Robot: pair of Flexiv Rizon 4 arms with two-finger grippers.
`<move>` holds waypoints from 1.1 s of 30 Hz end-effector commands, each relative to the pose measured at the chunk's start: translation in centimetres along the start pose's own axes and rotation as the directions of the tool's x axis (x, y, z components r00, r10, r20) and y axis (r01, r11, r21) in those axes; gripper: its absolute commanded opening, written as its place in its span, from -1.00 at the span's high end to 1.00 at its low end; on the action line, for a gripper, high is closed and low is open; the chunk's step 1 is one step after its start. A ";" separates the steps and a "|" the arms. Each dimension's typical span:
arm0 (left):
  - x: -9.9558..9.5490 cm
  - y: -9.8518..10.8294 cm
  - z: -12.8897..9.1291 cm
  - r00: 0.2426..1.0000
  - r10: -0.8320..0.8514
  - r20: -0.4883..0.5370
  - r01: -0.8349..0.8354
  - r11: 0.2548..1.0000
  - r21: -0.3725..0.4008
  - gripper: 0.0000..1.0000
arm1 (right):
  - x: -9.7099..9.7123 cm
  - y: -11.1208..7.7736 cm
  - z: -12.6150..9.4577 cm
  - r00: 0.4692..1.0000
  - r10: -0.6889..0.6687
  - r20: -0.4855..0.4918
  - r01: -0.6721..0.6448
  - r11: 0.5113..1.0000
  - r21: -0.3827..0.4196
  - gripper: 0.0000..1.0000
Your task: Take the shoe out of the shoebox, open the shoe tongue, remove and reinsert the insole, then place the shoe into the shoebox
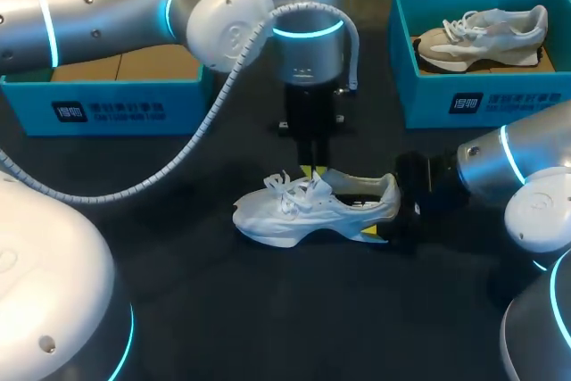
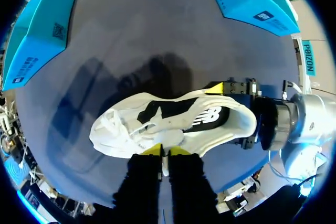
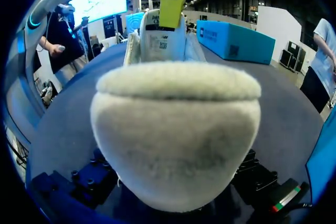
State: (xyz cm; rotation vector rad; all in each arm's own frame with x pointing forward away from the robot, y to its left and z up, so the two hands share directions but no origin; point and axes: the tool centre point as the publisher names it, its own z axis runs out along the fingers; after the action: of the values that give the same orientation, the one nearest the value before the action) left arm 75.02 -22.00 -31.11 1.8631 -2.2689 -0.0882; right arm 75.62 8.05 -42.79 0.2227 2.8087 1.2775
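Observation:
A white shoe stands upright on the dark table, toe to the left. My left gripper comes straight down over its opening. In the left wrist view the yellow tips are pinched together on the shoe's tongue. My right gripper reaches in from the right, one finger on each side of the heel, and holds it. The fuzzy heel fills the right wrist view, with the dark fingers beside it. A blue shoebox at the back right holds a second grey-white shoe.
Another blue box sits at the back left, partly under my left arm, with brown cardboard inside. A grey cable hose hangs from the left arm over the table. Bare dark table lies in front of the shoe.

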 end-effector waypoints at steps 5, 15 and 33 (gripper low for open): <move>-1.7 1.1 -1.1 0.998 0.022 -0.060 -0.020 0.999 0.038 1.00 | -0.5 -0.4 0.4 1.000 0.000 0.003 0.000 1.000 0.002 1.00; -4.5 2.1 -2.7 0.998 -0.017 -0.067 0.023 0.995 0.097 1.00 | -0.5 -0.4 0.4 1.000 0.000 0.003 0.000 1.000 0.002 1.00; -9.6 2.1 0.2 0.987 -0.162 -0.007 0.162 0.987 0.017 1.00 | -0.5 -0.4 0.4 1.000 0.000 0.003 0.000 1.000 0.002 1.00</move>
State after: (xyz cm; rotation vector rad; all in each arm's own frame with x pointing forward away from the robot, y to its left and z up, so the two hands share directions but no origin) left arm 74.28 -12.22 -31.18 2.0568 -2.1263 -0.0672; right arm 75.64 8.06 -42.78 0.2224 2.8085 1.2776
